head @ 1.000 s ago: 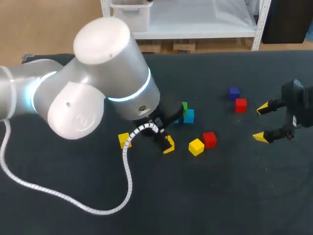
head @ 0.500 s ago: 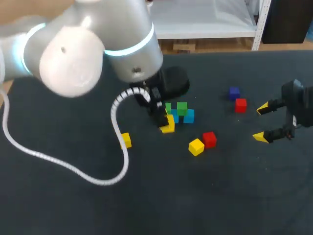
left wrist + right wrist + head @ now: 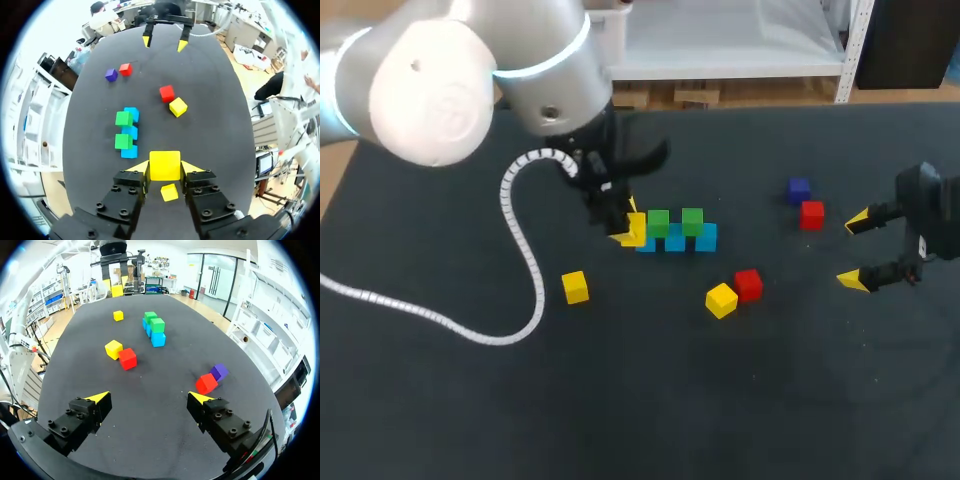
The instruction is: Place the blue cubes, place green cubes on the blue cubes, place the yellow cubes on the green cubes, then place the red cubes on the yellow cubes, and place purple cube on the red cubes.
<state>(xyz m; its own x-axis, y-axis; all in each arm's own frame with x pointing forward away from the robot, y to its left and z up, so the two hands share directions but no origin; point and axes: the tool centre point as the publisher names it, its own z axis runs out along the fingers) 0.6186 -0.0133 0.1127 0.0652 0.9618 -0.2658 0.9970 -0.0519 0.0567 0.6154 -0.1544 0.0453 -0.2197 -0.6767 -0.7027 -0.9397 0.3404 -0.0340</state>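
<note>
"Three yellow cubes, where is each one?"

"One yellow cube [image 3: 636, 229] is gripped in the left pincer [image 3: 165, 166]. Both yellow tips press its opposite sides, so the fingers are closed just to the cube's width. It is held off the worktop [image 3: 770, 400], and from overhead it sits at the left end of the blue row. Whether it touches that row I cannot tell. A second yellow cube [image 3: 575, 287] lies alone on the worktop, out to the left of the row and nearer the robot; the left wrist camera sees it under the held one. The third yellow cube [image 3: 721, 300] also lies nearer the robot than the row, right up against a red cube [image 3: 748, 284] on its right."

"And the stack so far?"

"Three blue cubes [image 3: 675, 243] stand in a line, with small gaps between them, near the worktop's middle. Two green cubes [image 3: 658, 221] sit on top of them, with a small gap between the pair."

"What about the right arm?"

"The right pincer [image 3: 148, 397] hangs wide open and empty over the worktop's right side. Near it lie the other red cube [image 3: 811, 214] and the purple cube [image 3: 798, 188] — close together, the purple one farther from the robot, and both well apart from the blue row."
</note>
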